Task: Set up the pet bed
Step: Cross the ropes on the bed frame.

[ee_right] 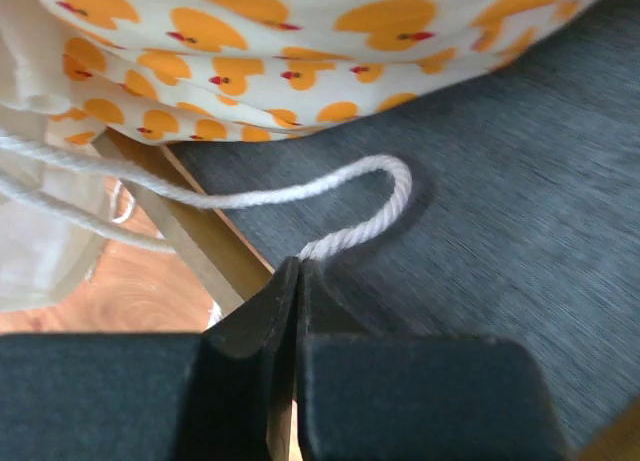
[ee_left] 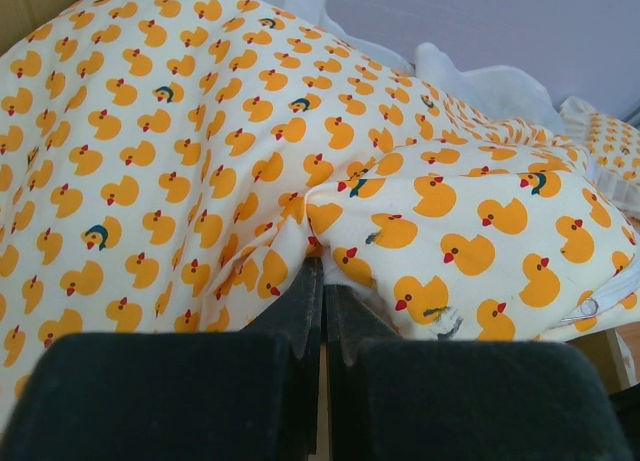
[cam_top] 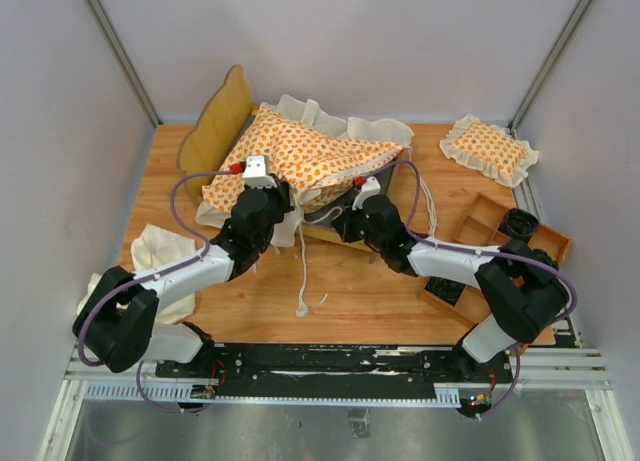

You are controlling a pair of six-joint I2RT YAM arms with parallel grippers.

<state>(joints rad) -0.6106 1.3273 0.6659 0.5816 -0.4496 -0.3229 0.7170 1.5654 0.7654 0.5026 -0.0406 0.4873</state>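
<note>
Two black robot arms reach from the near edge of the wooden worktop (cam_top: 340, 291) to the pet bed at its far left. The left gripper (ee_left: 322, 281) has its jaws pressed together on a fold of the large cream cushion printed with orange ducks (ee_left: 200, 131); creases in the fabric run into the jaw tips. The right gripper (ee_right: 297, 271) also has its jaws pressed together, pinching the end of a white twisted tie string (ee_right: 350, 186). This string loops over the grey fabric base (ee_right: 520, 181) of the bed and runs off to the left across the light-wood side rail (ee_right: 195, 236).

From above, the small light-wood bed frame with scalloped headboard (cam_top: 215, 121) stands at an angle to the worktop's edges. The cushion lies partly on it, rumpled, with its cream ruffle spilling over the far side. A second white cord (cam_top: 300, 271) trails from the cushion onto the worktop between the arms.

A small square duck-print pillow with a cream ruffle (cam_top: 490, 149) lies at the far right, well apart from the bed. A plain cream cloth (cam_top: 165, 251) sits bunched at the left edge beside the left arm. A wooden tray with compartments (cam_top: 480, 216) rests on the right, beside the right arm.
</note>
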